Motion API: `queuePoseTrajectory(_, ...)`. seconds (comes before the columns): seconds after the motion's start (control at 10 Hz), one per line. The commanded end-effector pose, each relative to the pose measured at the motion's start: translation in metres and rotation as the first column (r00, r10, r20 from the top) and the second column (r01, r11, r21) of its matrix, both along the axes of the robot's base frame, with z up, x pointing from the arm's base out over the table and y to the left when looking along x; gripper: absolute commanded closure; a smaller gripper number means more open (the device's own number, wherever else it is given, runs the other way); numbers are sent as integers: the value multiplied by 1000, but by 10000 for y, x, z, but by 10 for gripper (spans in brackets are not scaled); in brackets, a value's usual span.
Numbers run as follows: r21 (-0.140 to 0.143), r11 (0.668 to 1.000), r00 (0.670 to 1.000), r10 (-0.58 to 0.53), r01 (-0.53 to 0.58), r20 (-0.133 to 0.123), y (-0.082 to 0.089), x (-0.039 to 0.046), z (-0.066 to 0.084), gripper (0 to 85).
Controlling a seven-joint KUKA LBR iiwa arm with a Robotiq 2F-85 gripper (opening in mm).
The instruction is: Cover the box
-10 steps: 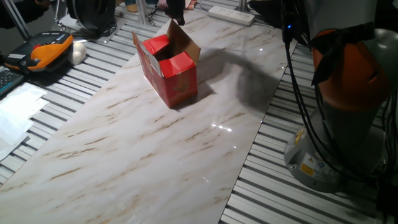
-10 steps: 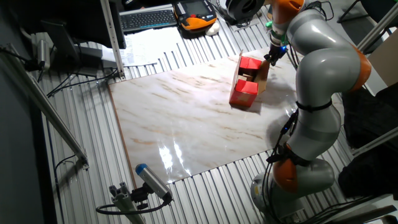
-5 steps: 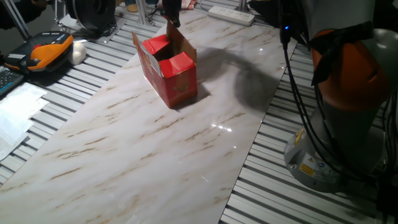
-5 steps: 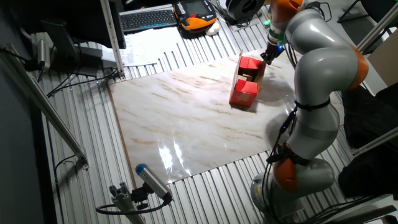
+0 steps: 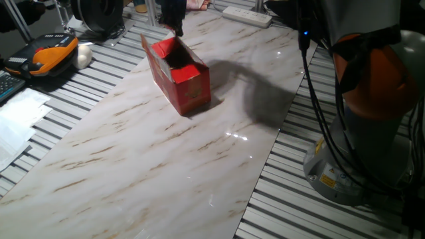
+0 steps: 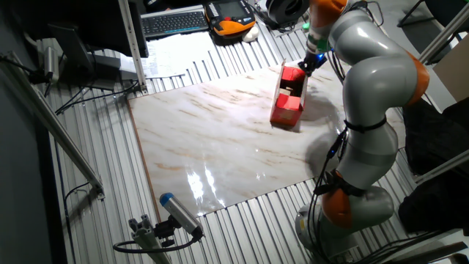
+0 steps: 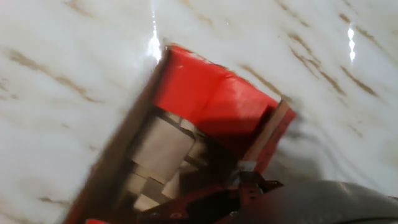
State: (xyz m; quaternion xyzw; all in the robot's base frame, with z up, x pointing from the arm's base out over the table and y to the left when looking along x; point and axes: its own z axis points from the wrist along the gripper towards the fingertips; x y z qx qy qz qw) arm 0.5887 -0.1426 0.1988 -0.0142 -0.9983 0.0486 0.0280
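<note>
1. We see one red box (image 5: 180,78) standing on the marble table (image 5: 153,159), near the table's far end, its top still partly open.
2. Two red end flaps lie folded over the box's opening, with a dark gap between them; in the hand view the inside shows pale packed contents.
3. One gripper (image 5: 174,14) hangs just above the box's far end; its fingers are closed.
4. Beyond the box lies one white power strip (image 5: 247,15).
5. Left of the box, off the table, sits one orange-and-black device (image 5: 52,53).
</note>
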Motion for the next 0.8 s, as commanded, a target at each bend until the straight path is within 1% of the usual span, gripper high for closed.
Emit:
queuePoseTrajectory(0.0, 3, 1000, 1000, -7, 7, 7, 36, -6, -40, 850)
queuePoseTrajectory(0.3, 19, 1000, 999, -26, 25, 43, 128, -15, -203, 850)
queuePoseTrajectory(0.5, 19, 999, 997, -34, 32, 73, 186, -26, -361, 850)
queuePoseTrajectory(0.7, 17, 999, 996, -29, 28, 82, 202, -59, -469, 850)
